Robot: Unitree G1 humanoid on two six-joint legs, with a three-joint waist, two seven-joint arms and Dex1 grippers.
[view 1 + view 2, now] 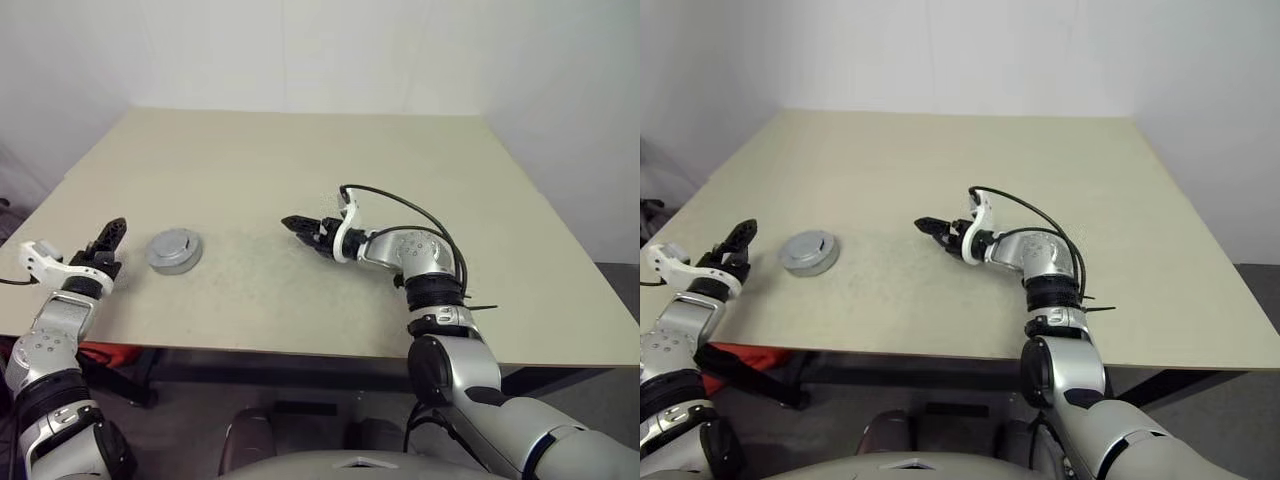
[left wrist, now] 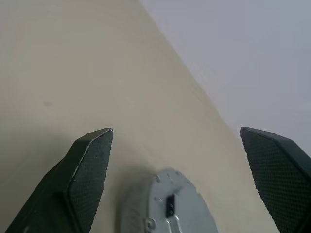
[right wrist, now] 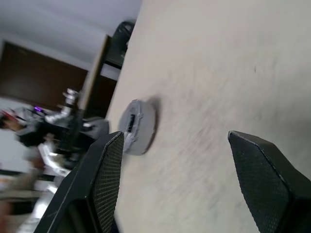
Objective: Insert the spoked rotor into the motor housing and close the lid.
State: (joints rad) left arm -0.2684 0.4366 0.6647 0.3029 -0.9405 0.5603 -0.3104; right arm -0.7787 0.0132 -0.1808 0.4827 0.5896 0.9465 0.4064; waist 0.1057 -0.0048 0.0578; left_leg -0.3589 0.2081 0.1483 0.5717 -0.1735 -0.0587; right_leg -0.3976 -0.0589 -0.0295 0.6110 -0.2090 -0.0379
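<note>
A round silver motor housing stands on the beige table at the near left, with the grey lid lying flat on top of it. The spoked rotor is hidden. My left gripper hovers just left of the housing, apart from it, open and holding nothing. The left wrist view has the lidded housing low between the spread fingers. My right gripper is open over the table's middle, pointing left toward the housing from well off to its right.
The table's front edge runs close below both arms, and a red object lies beneath it at the left. A white wall stands behind the table. Dark furniture and equipment lie beyond the table's left side.
</note>
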